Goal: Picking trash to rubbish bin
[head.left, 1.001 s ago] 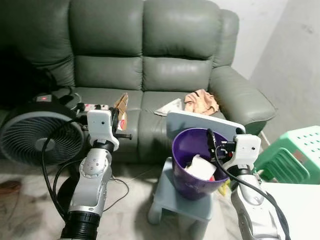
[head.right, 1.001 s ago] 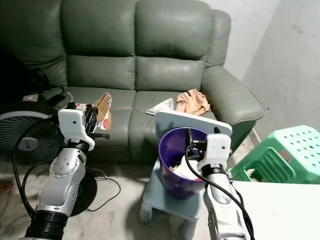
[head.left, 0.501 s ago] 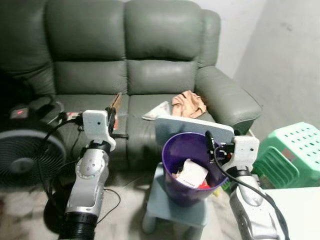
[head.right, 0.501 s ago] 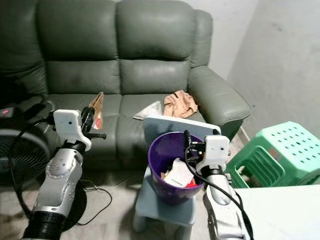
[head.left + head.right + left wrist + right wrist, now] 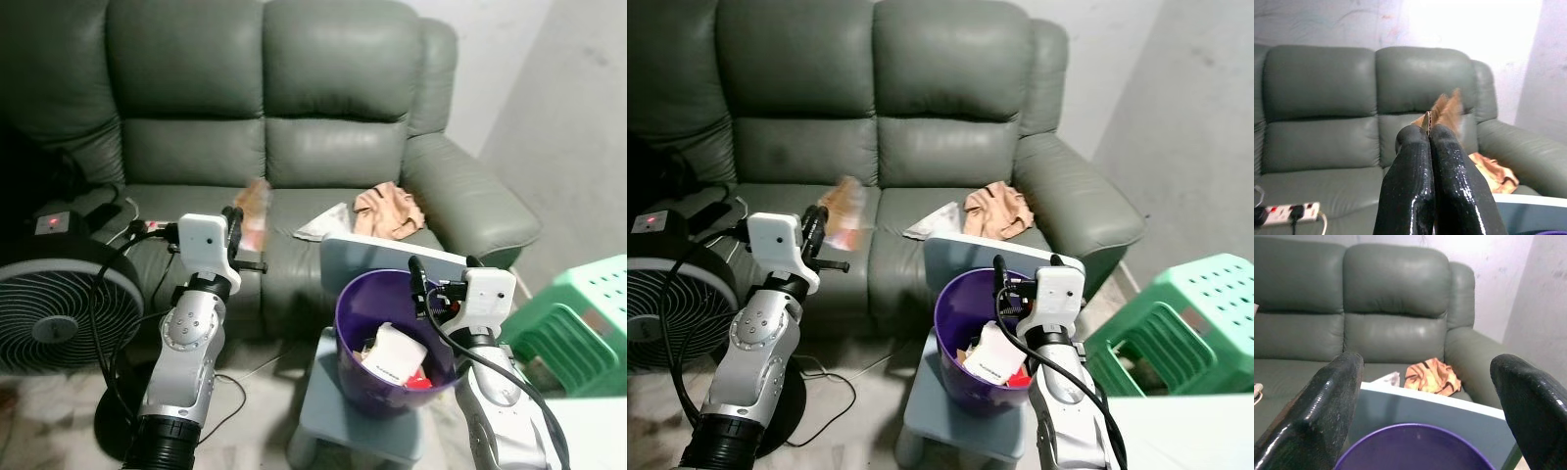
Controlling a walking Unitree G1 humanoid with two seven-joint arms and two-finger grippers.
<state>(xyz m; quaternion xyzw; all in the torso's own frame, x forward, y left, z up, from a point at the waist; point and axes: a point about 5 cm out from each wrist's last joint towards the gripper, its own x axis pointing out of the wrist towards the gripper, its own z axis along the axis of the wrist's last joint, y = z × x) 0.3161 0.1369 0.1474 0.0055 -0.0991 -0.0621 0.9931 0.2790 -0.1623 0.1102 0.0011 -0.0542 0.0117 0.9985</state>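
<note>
My left gripper (image 5: 235, 227) is shut on a flat piece of brown cardboard (image 5: 256, 204), held up in front of the sofa seat; the same cardboard (image 5: 1445, 108) pokes out between the pressed fingers (image 5: 1410, 161) in the left wrist view. A purple rubbish bin (image 5: 355, 323) with white and red trash inside stands on a grey stool (image 5: 338, 423), a grey board (image 5: 377, 256) behind it. My right gripper (image 5: 436, 284) is open at the bin's right rim, its fingers (image 5: 1334, 396) spread wide with nothing between them. Crumpled orange cloth (image 5: 390, 208) and white paper (image 5: 325, 221) lie on the sofa seat.
A green-grey leather sofa (image 5: 323, 108) fills the background. A black floor fan (image 5: 59, 308) stands at the left, with a power strip (image 5: 157, 225) and cables on the sofa. A green plastic stool (image 5: 578, 318) is on the right, a white surface (image 5: 588, 431) at the lower right.
The camera view has shifted and turned slightly. The cardboard in my left gripper now looks blurred, in motion. The right gripper stays open at the bin.
</note>
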